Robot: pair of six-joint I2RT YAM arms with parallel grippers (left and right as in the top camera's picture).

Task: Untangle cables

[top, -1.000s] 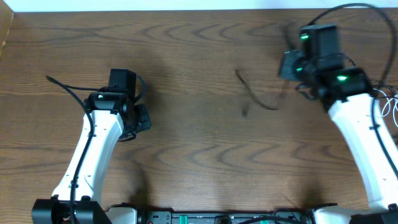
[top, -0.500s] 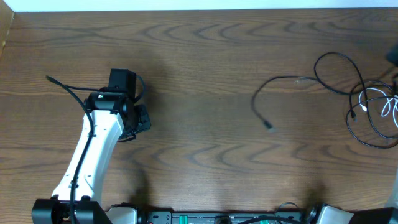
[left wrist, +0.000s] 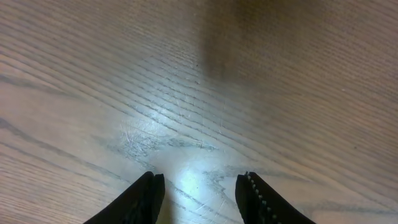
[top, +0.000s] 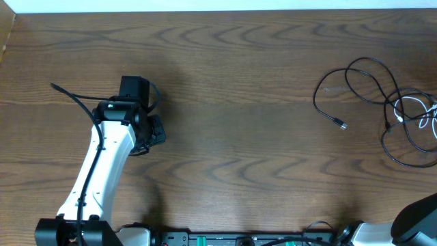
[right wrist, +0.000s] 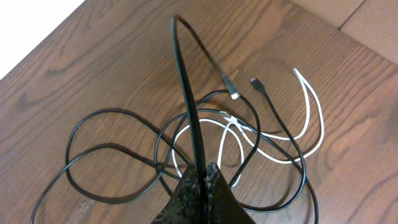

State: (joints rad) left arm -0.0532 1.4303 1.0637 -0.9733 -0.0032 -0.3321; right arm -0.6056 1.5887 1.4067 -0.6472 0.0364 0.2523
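Left gripper (left wrist: 199, 190): fingers (left wrist: 144, 194) stand apart with nothing between them; it hangs over bare wood
Right gripper (right wrist: 200, 186): tips pressed together, pinching a black cable (right wrist: 186, 93); outside the overhead view
Held cable, axis: rises from the tips almost straight up the right wrist view, leaning slightly left; bends sharply at the top; falls away to the right
Held cable, end: small plug (right wrist: 233, 93) pointing down and right, toward the heap below
Cables (top: 403, 116): loose overlapping loops lying flat near the table's right edge; well apart from the left arm (top: 102, 164)
Free strand: one black length curves out leftward from the heap; its tip (top: 340, 125) lies on the wood, pointing toward the lower right of the overhead view
White cable (right wrist: 314, 118): shorter than the black ones; threaded among the black loops; its open bend bulges to the right in the right wrist view
Table (top: 239, 75): dark wood; grain runs left to right
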